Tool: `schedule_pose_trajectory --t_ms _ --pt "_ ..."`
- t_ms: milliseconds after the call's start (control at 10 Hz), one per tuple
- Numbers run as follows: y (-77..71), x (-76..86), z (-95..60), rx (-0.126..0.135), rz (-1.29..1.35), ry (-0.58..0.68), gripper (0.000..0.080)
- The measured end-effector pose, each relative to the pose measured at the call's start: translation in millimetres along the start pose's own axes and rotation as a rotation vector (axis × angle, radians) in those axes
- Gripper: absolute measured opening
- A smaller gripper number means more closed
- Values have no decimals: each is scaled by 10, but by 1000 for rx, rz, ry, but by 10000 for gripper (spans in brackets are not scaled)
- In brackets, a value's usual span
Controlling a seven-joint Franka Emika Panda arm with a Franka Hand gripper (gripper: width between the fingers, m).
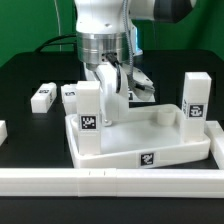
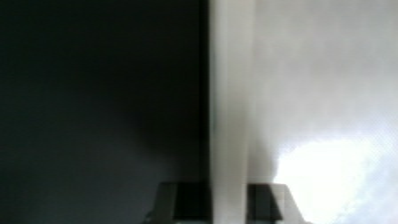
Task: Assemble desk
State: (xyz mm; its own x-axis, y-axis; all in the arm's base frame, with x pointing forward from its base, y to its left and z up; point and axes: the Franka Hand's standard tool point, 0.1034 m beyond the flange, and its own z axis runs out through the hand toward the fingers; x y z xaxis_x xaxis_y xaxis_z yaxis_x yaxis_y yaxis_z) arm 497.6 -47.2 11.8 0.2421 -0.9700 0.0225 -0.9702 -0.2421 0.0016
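The white desk tabletop (image 1: 140, 140) lies as a tray in the middle of the exterior view, with a tag on its front wall. One white leg (image 1: 89, 108) stands at its front corner on the exterior view's left. Another leg (image 1: 195, 98) stands at its corner on the exterior view's right. Two loose legs (image 1: 42, 96) (image 1: 70, 93) lie on the black table at the exterior view's left. My gripper (image 1: 113, 85) reaches down at the tray's back rim. In the wrist view my gripper (image 2: 226, 203) is shut on a thin white wall of the tabletop (image 2: 226, 110).
A long white border rail (image 1: 110, 181) runs along the front. A white tagged piece (image 1: 145, 84) lies behind the gripper. Another white object (image 1: 2, 131) shows at the exterior view's left edge. A green backdrop stands behind the black table.
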Motion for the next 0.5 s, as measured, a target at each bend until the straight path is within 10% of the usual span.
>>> schedule_pose_trajectory --t_ms 500 --pt "-21 26 -9 6 -197 9 61"
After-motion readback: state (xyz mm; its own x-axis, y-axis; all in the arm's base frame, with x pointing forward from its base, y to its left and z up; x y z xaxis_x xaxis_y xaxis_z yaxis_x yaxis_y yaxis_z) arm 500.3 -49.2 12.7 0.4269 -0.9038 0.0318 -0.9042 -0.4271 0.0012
